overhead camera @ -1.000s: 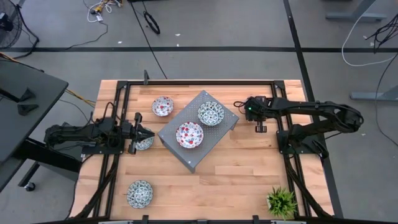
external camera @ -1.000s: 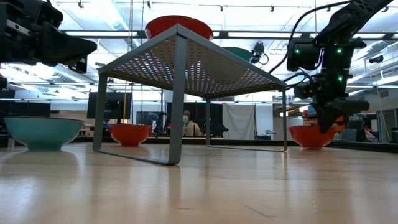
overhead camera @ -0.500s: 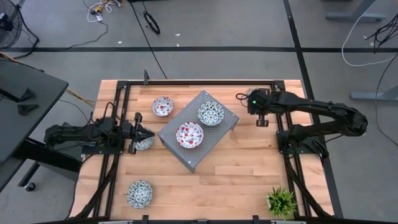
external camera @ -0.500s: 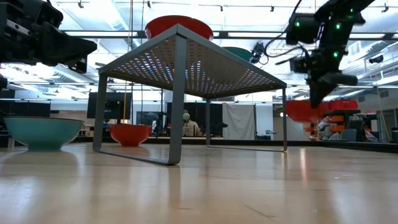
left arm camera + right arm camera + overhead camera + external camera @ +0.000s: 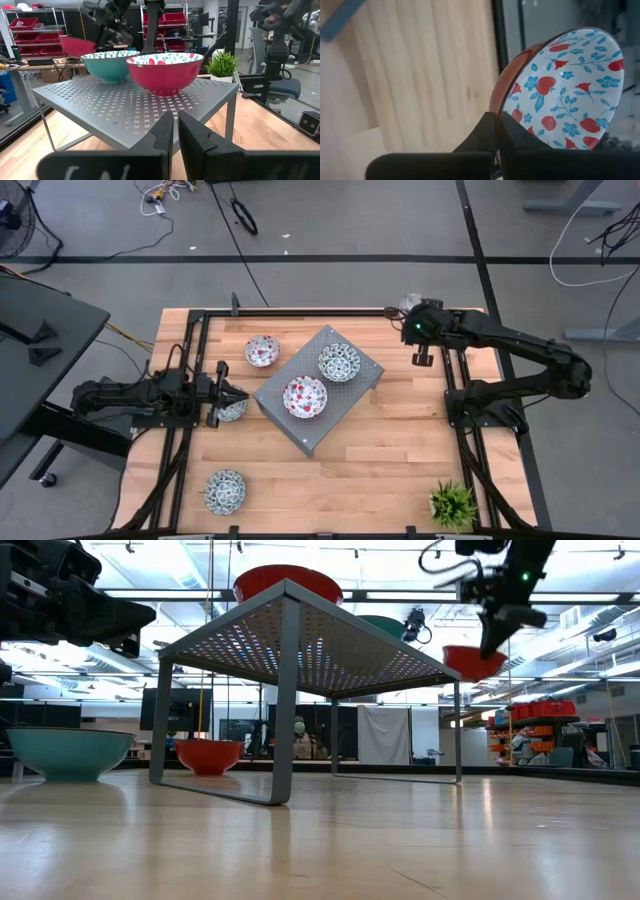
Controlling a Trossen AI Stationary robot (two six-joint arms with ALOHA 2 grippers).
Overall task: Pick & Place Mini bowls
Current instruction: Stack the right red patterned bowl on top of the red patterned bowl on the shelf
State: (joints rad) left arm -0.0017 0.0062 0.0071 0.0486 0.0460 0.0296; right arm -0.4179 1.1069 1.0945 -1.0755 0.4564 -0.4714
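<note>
Bowls sit in several places: a red-patterned bowl point(image 5: 305, 397) and a teal-patterned bowl point(image 5: 339, 362) rest side by side on the grey perforated stand point(image 5: 285, 425) near the middle of the table point(image 5: 380, 450), another red-patterned bowl point(image 5: 262, 351) sits on the wood between the stand and the far-left corner, a teal bowl point(image 5: 224, 491) lies near the near-left corner, and one more teal bowl point(image 5: 233, 410) shows partly under the left gripper point(image 5: 237, 394) just left of the stand. The sixth, a red bowl with a floral inside point(image 5: 560, 90), is pinched by its rim in the right gripper point(image 5: 420, 358), whose fingers are closed on it; in the low view this bowl point(image 5: 472, 662) hangs in the air at about the height of the stand's top. No brand, label or writing can be read anywhere. A second ago that bowl stood low at the table's right side with the right gripper on it; it has since been lifted clear, and the right arm has swung toward the far-right corner. The left gripper has not moved, its fingers nearly together with only a thin gap and holding nothing, aimed at the stand. A green potted plant point(image 5: 452, 504) stands at the near-right corner.
</note>
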